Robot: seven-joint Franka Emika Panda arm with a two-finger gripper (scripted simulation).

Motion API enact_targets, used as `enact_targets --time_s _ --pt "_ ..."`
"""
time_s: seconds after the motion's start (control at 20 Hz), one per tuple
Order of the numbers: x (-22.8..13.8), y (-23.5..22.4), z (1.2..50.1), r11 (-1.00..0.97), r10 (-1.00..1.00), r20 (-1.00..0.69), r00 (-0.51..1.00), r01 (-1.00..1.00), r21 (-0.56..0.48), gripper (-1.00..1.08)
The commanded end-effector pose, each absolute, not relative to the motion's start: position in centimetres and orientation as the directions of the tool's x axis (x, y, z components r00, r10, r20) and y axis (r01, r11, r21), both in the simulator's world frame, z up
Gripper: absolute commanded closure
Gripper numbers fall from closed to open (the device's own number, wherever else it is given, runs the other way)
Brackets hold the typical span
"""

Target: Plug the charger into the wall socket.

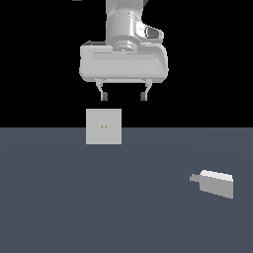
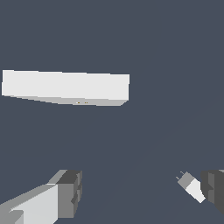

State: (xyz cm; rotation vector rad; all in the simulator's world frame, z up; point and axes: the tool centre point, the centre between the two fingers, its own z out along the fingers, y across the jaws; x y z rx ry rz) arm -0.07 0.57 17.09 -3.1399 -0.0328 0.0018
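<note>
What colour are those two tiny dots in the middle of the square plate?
Yellowish, on the pale grey wall socket. They show best in the exterior view.

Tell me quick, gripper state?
Gripper: open, holding nothing. The charger lies on the floor, apart from it.

The wall socket (image 1: 104,126) is a pale grey plate with 2 tiny yellowish holes at its centre. The charger (image 1: 215,182) is light grey-white, its side face a shade darker. The gripper (image 1: 123,96) is glossy white with dark grey fingertips (image 2: 70,193). The floor (image 1: 99,197) is plain slate blue-grey, the backdrop black.
</note>
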Motion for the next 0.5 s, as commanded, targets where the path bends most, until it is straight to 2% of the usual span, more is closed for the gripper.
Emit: enact_targets --time_s 0.0,0.45 --pt "-0.07 0.57 17.09 -1.000 0.021 -0.001 1.000 0.021 -0.002 -0.92" --pt "-0.91 0.12 16.58 -0.998 0.065 0.003 0.998 0.065 -0.003 -0.92"
